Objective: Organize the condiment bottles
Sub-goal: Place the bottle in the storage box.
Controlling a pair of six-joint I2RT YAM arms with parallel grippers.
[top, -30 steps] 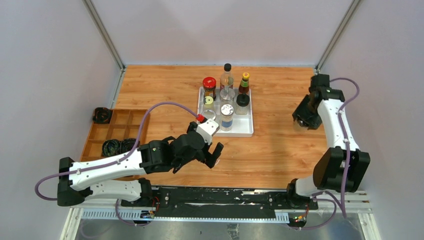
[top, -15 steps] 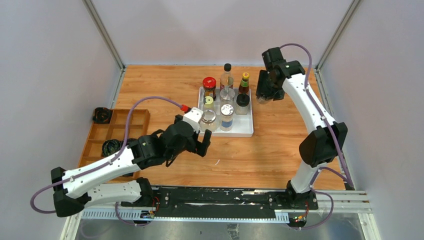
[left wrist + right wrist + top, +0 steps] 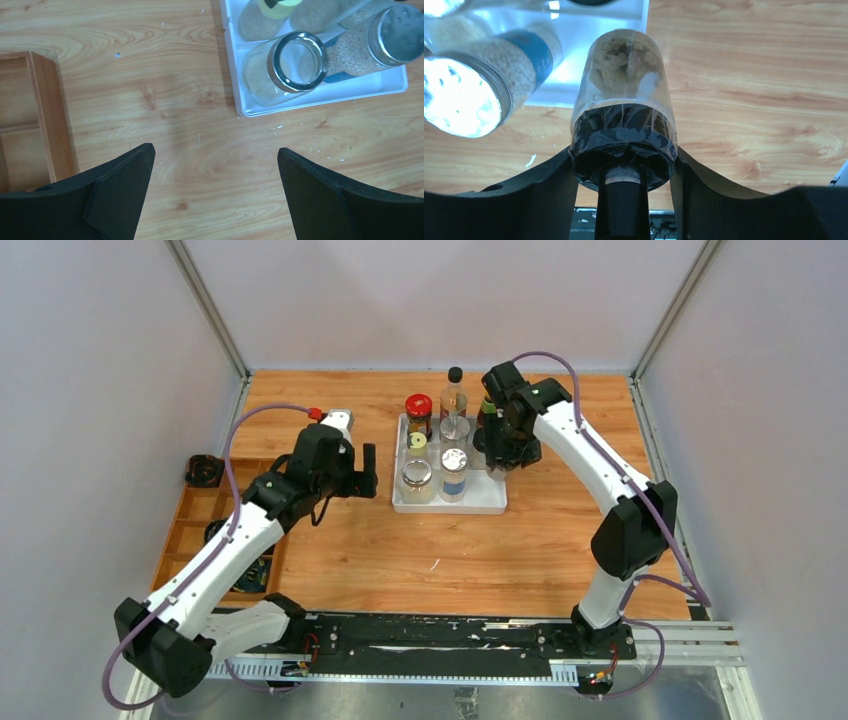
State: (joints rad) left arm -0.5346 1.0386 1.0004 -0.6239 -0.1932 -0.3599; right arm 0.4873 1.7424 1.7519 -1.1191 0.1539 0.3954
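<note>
Right wrist view: right end effector (image 3: 624,172) pinches jar (image 3: 624,95) by black cap, above white tray (image 3: 594,65) edge. Best: lower straight into free slot, upright, clear of neighbour jar (image 3: 469,95). Top view hides held jar; shows left end effector (image 3: 368,472) spread, empty, beside tray; other bottles (image 3: 452,400) stand inside.

Table (image 3: 150,75): wood, visible grain, smooth w/ slight sheen. Tray (image 3: 325,93), upper R: white plastic, glossy. Rimmed jar (image 3: 282,70) in it: clear glass, shiny metal rim. Box (image 3: 45,115), L edge: matt wood. Left gripper fingers (image 3: 120,190), btm: matt blk plastic. Capped jar (image 3: 626,100), right wrist view: clear, glossy.
</note>
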